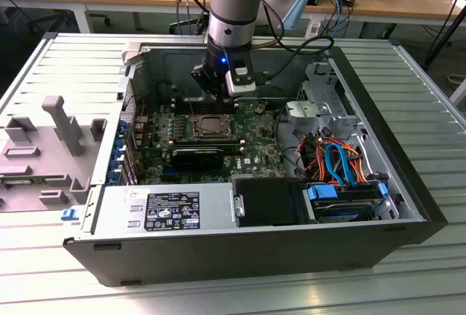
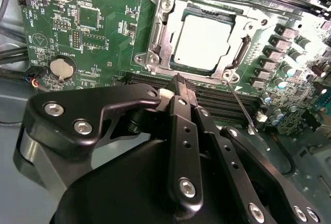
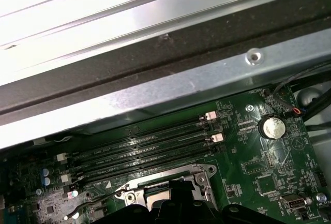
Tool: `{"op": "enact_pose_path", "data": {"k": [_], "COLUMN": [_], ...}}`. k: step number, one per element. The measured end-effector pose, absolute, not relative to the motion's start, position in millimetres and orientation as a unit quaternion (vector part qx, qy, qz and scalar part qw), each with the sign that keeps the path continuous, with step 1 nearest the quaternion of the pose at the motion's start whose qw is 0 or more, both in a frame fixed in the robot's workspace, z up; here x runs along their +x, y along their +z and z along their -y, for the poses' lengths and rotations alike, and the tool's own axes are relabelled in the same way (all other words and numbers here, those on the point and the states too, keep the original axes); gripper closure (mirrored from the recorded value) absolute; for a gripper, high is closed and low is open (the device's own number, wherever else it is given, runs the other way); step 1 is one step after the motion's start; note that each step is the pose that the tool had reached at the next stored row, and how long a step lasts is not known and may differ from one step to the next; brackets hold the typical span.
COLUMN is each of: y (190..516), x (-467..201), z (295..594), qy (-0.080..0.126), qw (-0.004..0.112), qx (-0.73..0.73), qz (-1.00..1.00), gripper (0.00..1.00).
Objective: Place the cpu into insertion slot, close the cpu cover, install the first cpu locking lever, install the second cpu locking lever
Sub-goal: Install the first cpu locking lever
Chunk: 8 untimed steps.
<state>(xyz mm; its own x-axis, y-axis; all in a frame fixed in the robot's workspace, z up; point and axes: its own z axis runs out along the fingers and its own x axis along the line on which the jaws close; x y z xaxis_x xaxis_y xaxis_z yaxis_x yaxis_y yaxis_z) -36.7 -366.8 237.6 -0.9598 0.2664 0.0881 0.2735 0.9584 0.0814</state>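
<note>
The cpu (image 2: 204,40) lies flat in the insertion slot (image 1: 211,127), its silver-grey top showing through the window of the cpu cover (image 2: 160,27). The cover is down over the chip. A thin metal locking lever (image 2: 243,111) sticks out loose from one corner of the socket, over the memory slots. My gripper (image 2: 179,81) hangs just above the board beside the socket's edge, over the memory slots, with its black fingers (image 2: 181,125) together and nothing between them. In the exterior view the gripper (image 1: 216,100) stands right behind the socket.
The green motherboard (image 1: 255,137) sits inside an open computer case (image 1: 218,253). Long black memory slots (image 3: 145,149) run next to the socket, near the case wall (image 3: 155,94). A coin battery (image 3: 271,127), a black heatsink (image 1: 196,156), and orange and blue cables (image 1: 338,158) lie around.
</note>
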Motion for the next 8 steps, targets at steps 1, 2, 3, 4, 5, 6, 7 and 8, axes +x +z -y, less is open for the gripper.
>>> {"op": "enact_pose_path", "data": {"k": [1, 2, 3, 4, 5, 6, 7, 8], "y": [237.6, 237.6, 237.6, 237.6, 237.7, 237.6, 237.6, 237.6], "x": [-36.7, -36.7, -36.7, -36.7, -36.7, -36.7, -36.7, -36.7], "z": [366.8, 366.8, 366.8, 366.8, 366.8, 366.8, 366.8, 366.8], "qy": [-0.046, -0.047, -0.047, -0.047, -0.047, -0.047, -0.047, -0.047], "qw": [0.038, 0.038, 0.038, 0.038, 0.038, 0.038, 0.038, 0.038], "qx": [-0.136, -0.135, -0.135, -0.134, -0.133, -0.133, -0.132, -0.131], "qz": [0.989, 0.989, 0.989, 0.989, 0.989, 0.989, 0.989, 0.989], "gripper": [0.89, 0.89, 0.89, 0.89, 0.89, 0.89, 0.89, 0.89]}}
